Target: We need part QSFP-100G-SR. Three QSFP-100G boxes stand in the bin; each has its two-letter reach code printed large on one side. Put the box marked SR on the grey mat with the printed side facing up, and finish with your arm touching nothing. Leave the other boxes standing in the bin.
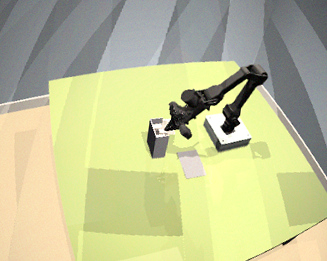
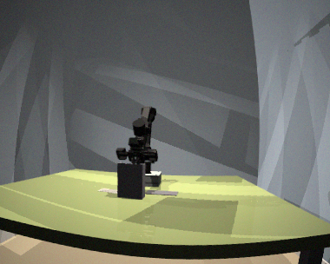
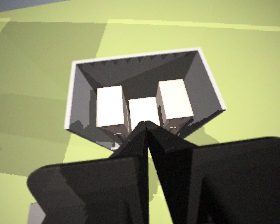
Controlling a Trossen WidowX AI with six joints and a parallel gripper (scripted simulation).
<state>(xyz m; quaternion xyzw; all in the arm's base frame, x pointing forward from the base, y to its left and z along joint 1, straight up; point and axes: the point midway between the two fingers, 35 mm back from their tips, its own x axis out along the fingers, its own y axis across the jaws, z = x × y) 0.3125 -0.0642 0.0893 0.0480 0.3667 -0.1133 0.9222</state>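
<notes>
Spot one bin well inside the tabletop's edges. Count three boxes inside. Note the pincer, narrow, empty.

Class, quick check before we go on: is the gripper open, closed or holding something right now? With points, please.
Gripper (image 1: pixel 166 129) (image 3: pixel 144 125): closed, holding nothing.

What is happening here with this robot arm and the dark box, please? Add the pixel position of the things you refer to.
A single arm holds its shut, empty gripper (image 1: pixel 168 129) (image 3: pixel 144 125) over the near side of a dark bin (image 1: pixel 156 145) (image 2: pixel 131 181) (image 3: pixel 135 75). Three pale-topped boxes stand inside, and no reach code can be read from here. The grey mat (image 1: pixel 190 164) (image 2: pixel 162 193) beside the bin has no box on it.
</notes>
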